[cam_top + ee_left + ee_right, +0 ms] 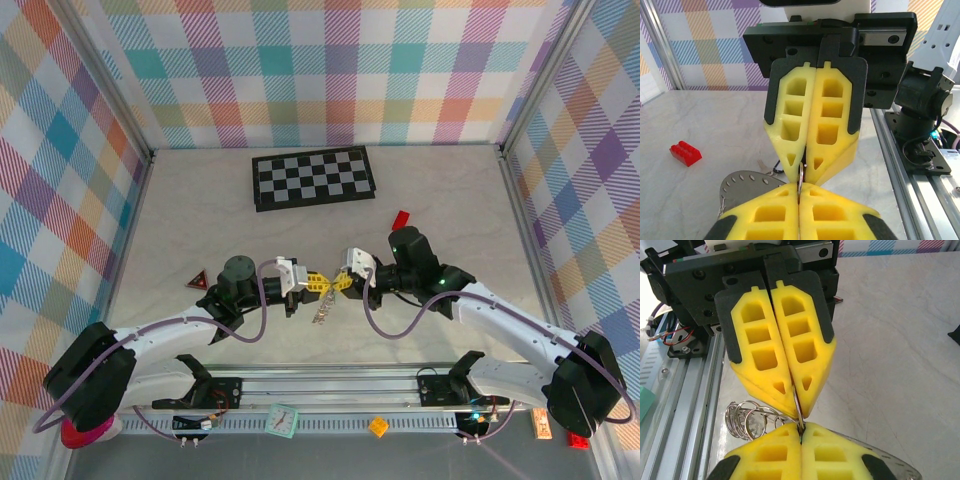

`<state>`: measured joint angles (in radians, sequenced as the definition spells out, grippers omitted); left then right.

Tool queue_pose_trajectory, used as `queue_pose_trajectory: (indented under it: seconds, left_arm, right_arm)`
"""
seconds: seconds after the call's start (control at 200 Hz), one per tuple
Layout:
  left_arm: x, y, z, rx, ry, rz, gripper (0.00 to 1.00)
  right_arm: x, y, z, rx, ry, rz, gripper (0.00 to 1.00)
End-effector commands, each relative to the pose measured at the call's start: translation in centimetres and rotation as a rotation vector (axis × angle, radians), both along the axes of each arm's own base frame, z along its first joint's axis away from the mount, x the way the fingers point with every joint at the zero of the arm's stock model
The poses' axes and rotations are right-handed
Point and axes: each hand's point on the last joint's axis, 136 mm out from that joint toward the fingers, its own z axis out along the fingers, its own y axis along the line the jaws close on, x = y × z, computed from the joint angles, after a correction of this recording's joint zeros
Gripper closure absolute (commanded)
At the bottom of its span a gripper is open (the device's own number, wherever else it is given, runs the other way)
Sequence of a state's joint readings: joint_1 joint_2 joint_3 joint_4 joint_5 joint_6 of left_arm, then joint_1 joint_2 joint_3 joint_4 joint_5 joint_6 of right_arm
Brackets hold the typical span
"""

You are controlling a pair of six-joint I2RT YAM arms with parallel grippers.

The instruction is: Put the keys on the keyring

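The keyring (741,181) is over the middle of the bench (200,200), toward its near edge, caught between the two grippers. Its flat grey plate pokes out from behind the yellow fingers, and a bunch of its wire loops (747,419) fans out on the other side. It hangs well above the bench. Individual keys cannot be made out in the tangle of metal.

The left gripper (320,284) and the right gripper (338,283) meet tip to tip. Each has its fingers pressed together, pinching a thin wire ring at the keyring's rim that shows edge-on in the seam where the tips meet. The bulky yellow fingers (832,135) hide most of the ring and the pinch itself in both wrist views.

A small red toy brick (401,219) lies on the bench just beyond the right arm, apart from the grippers. A black-and-white chequered board (313,177) lies flat farther back, well apart. A red triangle piece (200,281) rests to the left, beside the left arm's dark joint (240,272). An aluminium rail (330,385) runs along the near edge under both arm bases, with a teal object (283,420) and a yellow brick (378,426) nearer still.
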<state>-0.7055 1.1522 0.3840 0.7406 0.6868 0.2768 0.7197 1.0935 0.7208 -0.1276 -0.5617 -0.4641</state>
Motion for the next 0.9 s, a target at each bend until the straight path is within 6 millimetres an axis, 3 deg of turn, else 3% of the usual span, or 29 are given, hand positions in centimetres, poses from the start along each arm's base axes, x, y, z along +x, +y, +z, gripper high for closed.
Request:
queue_pose_trajectory:
  seconds: [0.0, 0.17, 0.4, 0.545, 0.61, 0.7, 0.895]
  left_arm:
    - [0.2, -0.2, 1.0, 0.023, -0.027, 0.008, 0.88]
    - [0.8, 0.1, -0.9, 0.197, -0.015, 0.024, 0.85]
    - [0.8, 0.2, -0.7, 0.278, -0.019, 0.004, 0.96]
    - [0.3, 0.1, -0.5, 0.280, -0.013, -0.025, 1.00]
    - [0.2, 0.1, -0.3, 0.264, -0.013, -0.029, 1.00]
    - [0.1, 0.0, 0.0, 0.223, -0.014, -0.028, 1.00]
    - [0.0, -0.2, 0.6, 0.130, -0.015, -0.019, 1.00]
  right_arm:
    - [-0.7, 0.1, 1.5, -0.013, -0.047, 0.071, 1.00]
    - [-0.9, -0.4, 0.9, -0.115, -0.037, 0.090, 1.00]
    - [-1.4, 0.2, 0.3, -0.226, -0.041, 0.142, 1.00]
    - [-0.8, 0.6, 1.2, -0.194, -0.064, 0.104, 1.00]
    - [0.3, 0.5, 1.4, -0.163, -0.061, 0.033, 0.79]
    - [0.9, -0.2, 1.3, -0.098, -0.009, -0.030, 0.66]
    - [0.7, -0.9, -0.1, -0.004, 0.123, -0.101, 0.63]
